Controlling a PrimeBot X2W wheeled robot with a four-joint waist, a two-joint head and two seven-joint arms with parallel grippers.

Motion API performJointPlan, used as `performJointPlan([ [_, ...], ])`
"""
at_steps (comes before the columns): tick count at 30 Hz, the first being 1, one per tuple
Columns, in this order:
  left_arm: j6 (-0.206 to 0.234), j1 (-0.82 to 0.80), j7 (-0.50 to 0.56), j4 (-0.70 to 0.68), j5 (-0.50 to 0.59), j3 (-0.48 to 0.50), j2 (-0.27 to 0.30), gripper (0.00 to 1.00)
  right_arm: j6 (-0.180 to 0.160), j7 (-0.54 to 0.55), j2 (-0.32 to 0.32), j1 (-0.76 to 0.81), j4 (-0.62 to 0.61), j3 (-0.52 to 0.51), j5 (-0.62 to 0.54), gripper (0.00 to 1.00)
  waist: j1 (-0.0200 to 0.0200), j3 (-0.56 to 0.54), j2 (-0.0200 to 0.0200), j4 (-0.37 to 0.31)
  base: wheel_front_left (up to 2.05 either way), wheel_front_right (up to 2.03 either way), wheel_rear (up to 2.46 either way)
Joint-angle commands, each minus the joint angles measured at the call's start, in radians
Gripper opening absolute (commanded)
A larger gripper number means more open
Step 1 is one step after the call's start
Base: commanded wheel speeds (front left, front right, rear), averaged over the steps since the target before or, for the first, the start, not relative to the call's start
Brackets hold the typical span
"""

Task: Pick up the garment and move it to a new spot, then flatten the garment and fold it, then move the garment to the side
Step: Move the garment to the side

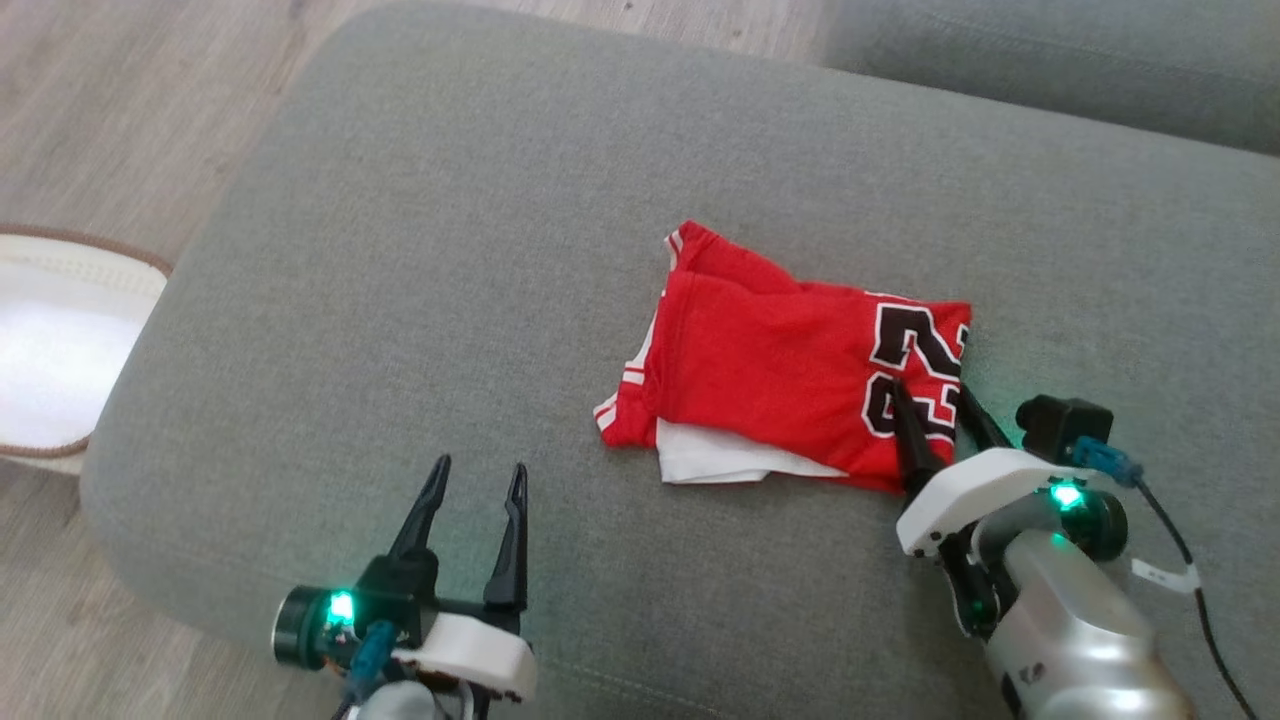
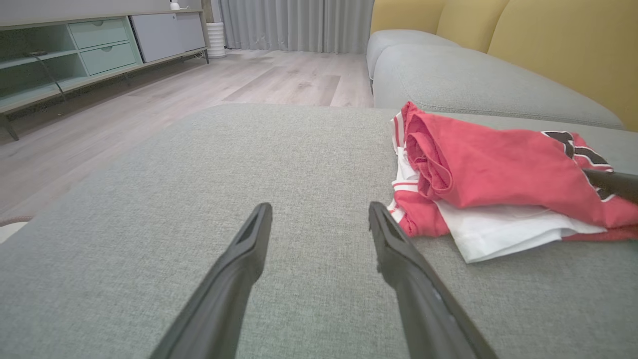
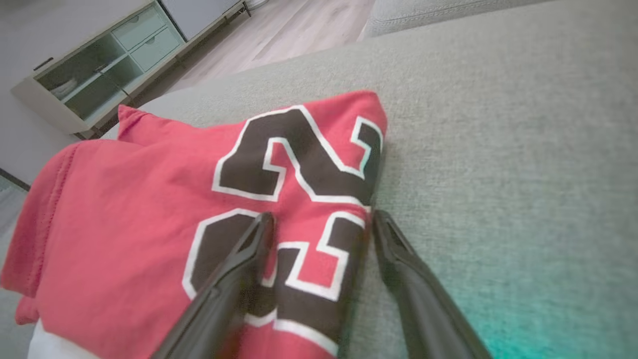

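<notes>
The right gripper point(image 1: 932, 390) straddles the folded red fabric jersey point(image 1: 760, 370) edge, jaws wide. The left gripper point(image 1: 480, 465) is likewise wide. Pinch every layer before lifting.

Living room: sofa point(image 2: 473, 80), sideboard point(image 2: 99, 45)

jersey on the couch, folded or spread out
Folded: the red jersey lies in a compact stack of layers on the grey cushion, with a rolled fold at one edge and a white layer poking out underneath.

A folded red garment point(image 1: 770, 370) lies on a grey cushion point(image 1: 450, 250). The spread right tool point(image 1: 932, 400) straddles its edge; the left tool point(image 1: 481, 466) sits apart.
</notes>
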Motion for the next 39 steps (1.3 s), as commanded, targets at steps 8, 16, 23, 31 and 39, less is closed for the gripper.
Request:
performJointPlan([
  [8,-0.004,-0.052,-0.005,-0.048,-0.014,0.025,0.002,1.00,0.003,-0.010,0.006,-0.038,-0.041,0.138,0.136,0.00,-0.0001,0.024,0.0000,-0.006,0.00,0.00,0.00],
  [16,-0.009,-0.054,-0.005,-0.046,-0.009,0.028,0.002,1.00,0.003,-0.010,0.006,-0.045,-0.103,0.122,0.128,0.00,-0.0001,0.002,0.0000,-0.098,0.00,0.00,0.00],
  [23,-0.015,-0.069,-0.005,-0.053,-0.005,0.042,0.002,1.00,0.003,-0.010,0.006,-0.015,-0.177,0.150,0.079,0.00,-0.0001,-0.012,0.0000,-0.344,0.00,0.00,0.00],
  [31,-0.017,-0.103,-0.005,-0.053,-0.005,0.066,0.002,1.00,0.003,-0.010,0.006,-0.003,-0.225,0.199,0.122,0.00,-0.0001,0.010,0.0000,-0.628,0.00,0.00,0.00],
  [39,-0.028,-0.126,-0.005,-0.053,0.009,0.085,0.002,1.00,0.003,-0.010,0.006,-0.021,-0.250,0.225,0.141,0.00,-0.0001,0.059,0.0000,-0.760,0.00,0.00,0.00],
])
